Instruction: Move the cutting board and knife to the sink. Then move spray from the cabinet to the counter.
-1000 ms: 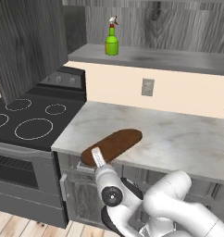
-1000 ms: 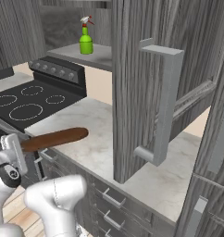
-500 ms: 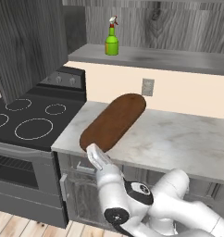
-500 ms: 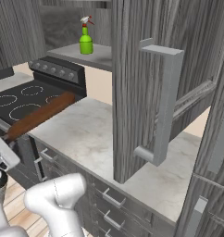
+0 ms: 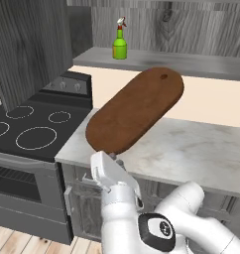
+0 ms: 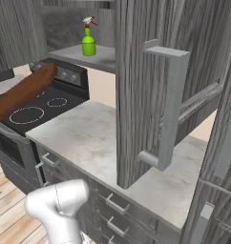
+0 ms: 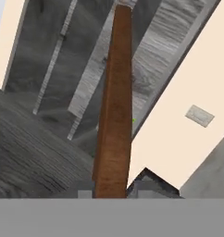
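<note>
The reddish-brown cutting board (image 5: pixel 137 109) is lifted off the counter (image 5: pixel 191 149) and slants up toward the back wall, hole end highest. My gripper (image 5: pixel 113 158) is shut on its lower end. In the hand view the cutting board (image 7: pixel 115 115) runs edge-on away from my gripper (image 7: pixel 111 190). From the right base view the cutting board (image 6: pixel 22 93) cuts across in front of the stove's back edge. The green spray (image 5: pixel 119 44) stands upright on the cabinet shelf (image 5: pixel 191 62), far beyond the board; the spray (image 6: pixel 89 42) stands at that shelf's left end. The knife and the sink are out of view.
A black stovetop (image 5: pixel 32 124) with ring burners adjoins the counter on the left. An open cabinet door (image 6: pixel 151 86) with a long handle juts out over the counter (image 6: pixel 98 138) on the right. Grey drawer fronts (image 6: pixel 112 200) run below the counter edge.
The cutting board has risen from roughly level just above the counter to a steep upward tilt in the air. The gripper stays shut on its near end and has swung up and left.
</note>
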